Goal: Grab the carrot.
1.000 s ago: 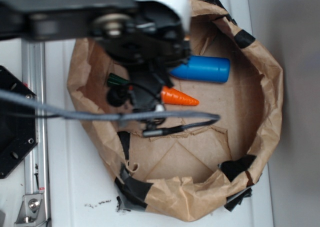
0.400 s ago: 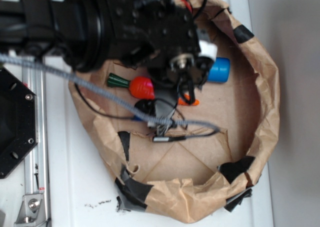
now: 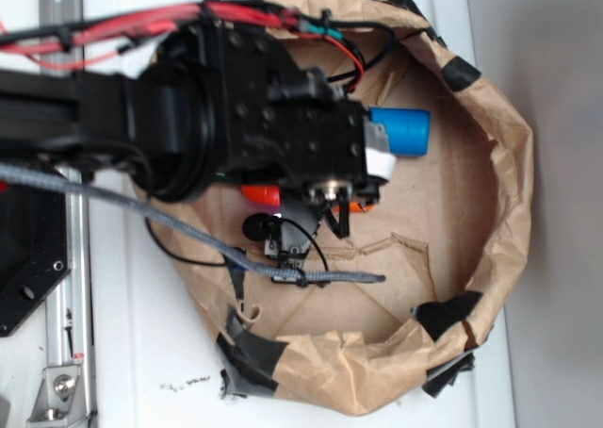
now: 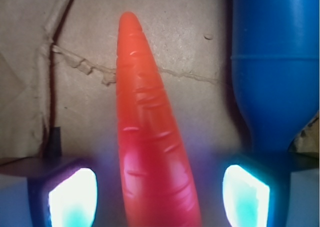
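The carrot point(image 4: 150, 137) is glossy orange with faint ridges. In the wrist view it lies on the brown cardboard with its tip pointing away. My gripper point(image 4: 159, 197) is open, with one finger point(image 4: 72, 197) on each side of the carrot's thick part and a gap showing on both sides. In the exterior view the arm point(image 3: 245, 126) covers most of the carrot. Only small orange bits of the carrot point(image 3: 261, 194) show under it.
A blue plastic bottle point(image 4: 275, 62) lies just right of the carrot, and its end shows in the exterior view point(image 3: 403, 131). Crumpled brown paper walls point(image 3: 509, 192) with black tape point(image 3: 254, 353) ring the cardboard floor point(image 3: 443, 221). A grey cable point(image 3: 283, 272) trails across it.
The arm has come down over the carrot and now hides its green stem, most of its body and more of the blue bottle.
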`<state>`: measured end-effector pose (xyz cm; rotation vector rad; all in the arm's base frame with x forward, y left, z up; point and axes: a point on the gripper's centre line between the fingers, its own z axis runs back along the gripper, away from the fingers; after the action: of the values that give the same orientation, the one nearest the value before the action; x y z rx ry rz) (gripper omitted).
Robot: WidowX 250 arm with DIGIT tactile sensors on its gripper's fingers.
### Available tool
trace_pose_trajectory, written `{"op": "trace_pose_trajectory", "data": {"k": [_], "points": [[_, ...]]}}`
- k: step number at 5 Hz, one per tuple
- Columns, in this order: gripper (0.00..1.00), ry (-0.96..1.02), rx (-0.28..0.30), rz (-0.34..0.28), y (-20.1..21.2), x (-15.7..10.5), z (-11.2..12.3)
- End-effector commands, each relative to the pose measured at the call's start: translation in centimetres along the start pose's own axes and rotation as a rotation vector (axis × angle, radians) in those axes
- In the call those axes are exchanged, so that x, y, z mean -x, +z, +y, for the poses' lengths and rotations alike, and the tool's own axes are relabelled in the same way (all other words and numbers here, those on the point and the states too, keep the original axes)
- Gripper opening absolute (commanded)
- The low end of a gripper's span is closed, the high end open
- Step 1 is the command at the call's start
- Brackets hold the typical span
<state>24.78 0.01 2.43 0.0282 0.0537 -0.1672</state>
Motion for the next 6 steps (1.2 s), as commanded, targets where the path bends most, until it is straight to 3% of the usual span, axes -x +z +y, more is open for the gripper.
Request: {"op": "trace_pose_trajectory", "data": {"k": [1,3,4,5,6], "points": [[0.00,-0.005,0.006,-0.033,0.5,-2.1,-1.5],[0.00,-0.048,0.089,-0.117,7.8,-3.1,-2.4],[0.00,-0.060,0.088,-0.162,11.7,-2.3,-2.2],[0.00,-0.001,0.060,-0.169,14.5,-1.4,-1.7],[0.00,0.129,0.015,-0.219,15.7,-1.9,-1.3]]}}
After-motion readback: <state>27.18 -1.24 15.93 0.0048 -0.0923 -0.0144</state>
